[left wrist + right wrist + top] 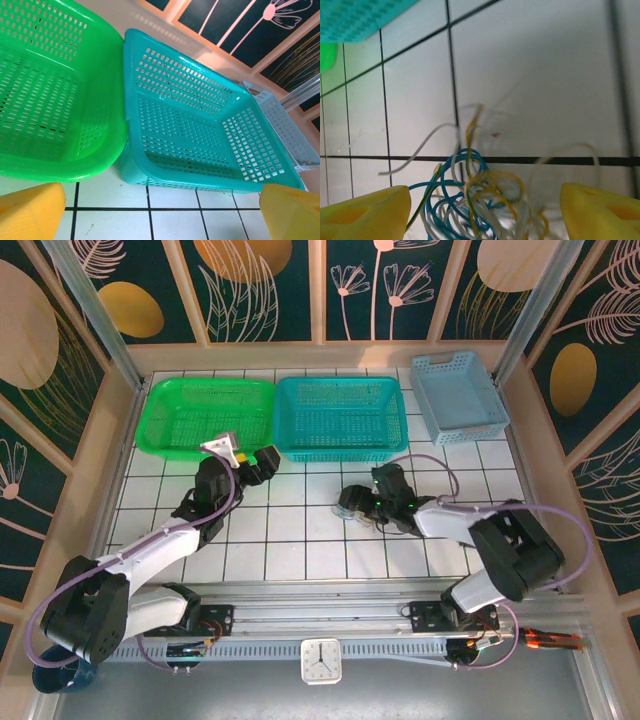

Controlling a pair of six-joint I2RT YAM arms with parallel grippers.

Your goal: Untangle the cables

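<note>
**Opening stage: right fingers set around the tangle, no strand yet separated**

Nearest the arm bases, the cables lie on the white gridded table, in front of the teal basket and apart from its front wall. A blue wire is coiled in several loops. Cream-white and yellowish strands are threaded through it, and a few loose ends curl away toward the basket. All strands form one knot, and none lies free of it.

The right fingers stand apart, one on each side of the tangle and low over the table. No strand is visibly clamped, though the wrist view is blurred, so light contact cannot be ruled out.

Farther on, at the teal basket's front-left corner, the left fingers are spread wide with nothing between them. Beyond, a green basket touches the teal basket's left wall, and a pale blue basket stands just off its right side.

The step in hand appears to be the first grasp, with the task barely begun. The next move calls for closing on a single loose end rather than on the whole coil. The left fingers would also need to be brought from the basket to the knot, to hold the remainder while that strand is drawn out. Wires this thin may slip from the grip.
</note>
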